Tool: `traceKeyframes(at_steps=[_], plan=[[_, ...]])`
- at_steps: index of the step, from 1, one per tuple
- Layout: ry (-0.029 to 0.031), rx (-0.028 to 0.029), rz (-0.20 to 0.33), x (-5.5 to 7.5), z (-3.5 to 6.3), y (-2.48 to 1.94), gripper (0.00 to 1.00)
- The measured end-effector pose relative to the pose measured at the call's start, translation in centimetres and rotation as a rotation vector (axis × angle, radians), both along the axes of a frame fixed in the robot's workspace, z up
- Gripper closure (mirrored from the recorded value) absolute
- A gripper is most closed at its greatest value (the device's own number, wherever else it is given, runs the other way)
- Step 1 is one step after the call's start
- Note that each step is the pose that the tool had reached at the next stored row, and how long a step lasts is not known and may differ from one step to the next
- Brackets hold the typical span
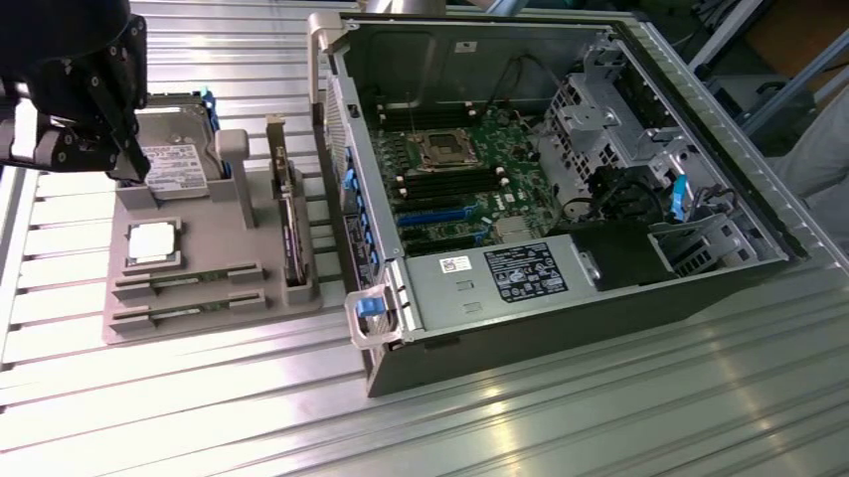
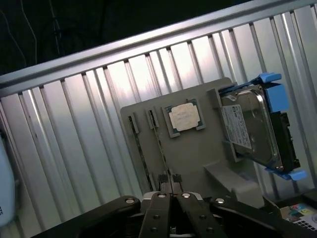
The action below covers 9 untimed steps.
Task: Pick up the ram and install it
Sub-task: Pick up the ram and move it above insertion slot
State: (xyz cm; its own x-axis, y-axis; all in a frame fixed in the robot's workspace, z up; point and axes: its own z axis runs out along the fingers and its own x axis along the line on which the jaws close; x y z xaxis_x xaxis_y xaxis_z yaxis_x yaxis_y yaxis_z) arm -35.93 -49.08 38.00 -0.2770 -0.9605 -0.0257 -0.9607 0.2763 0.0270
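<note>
Black fingers (image 2: 168, 178) sit closest in the wrist view, clenched tip to tip with nothing between them. They hang over the grey tray (image 2: 198, 158), and in the exterior view they are above its far end by the hard drive (image 1: 179, 164). The ram (image 1: 186, 282) lies untouched in the tray's near slots as two thin sticks side by side, apart from the fingers, with the CPU chip (image 1: 155, 241) just beside them and the expansion card (image 1: 294, 234) standing along the tray's edge toward the open computer case (image 1: 531, 328). The main risk, as I judge it, is a descent with the fingers shut. They could not straddle so narrow a board and would jab its chips or lever it askew in its slot. An off-centre approach could catch the neighbouring stick or nudge the CPU chip. A grip near one end would likely let the stick tilt, which could make seating it on the motherboard (image 1: 451, 169) go crooked and strain the socket.
</note>
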Motion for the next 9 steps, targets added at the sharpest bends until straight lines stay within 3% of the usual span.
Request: traceKeyframes(at_steps=[4, 7, 9], plan=[[0.0, 0.0001, 0.096, 0.0, 0.0, 0.0, 0.89], [0.0, 0.0, 0.198, 0.0, -0.01, 0.0, 0.89], [0.0, 0.0, 0.203, 0.0, -0.01, 0.0, 0.89]])
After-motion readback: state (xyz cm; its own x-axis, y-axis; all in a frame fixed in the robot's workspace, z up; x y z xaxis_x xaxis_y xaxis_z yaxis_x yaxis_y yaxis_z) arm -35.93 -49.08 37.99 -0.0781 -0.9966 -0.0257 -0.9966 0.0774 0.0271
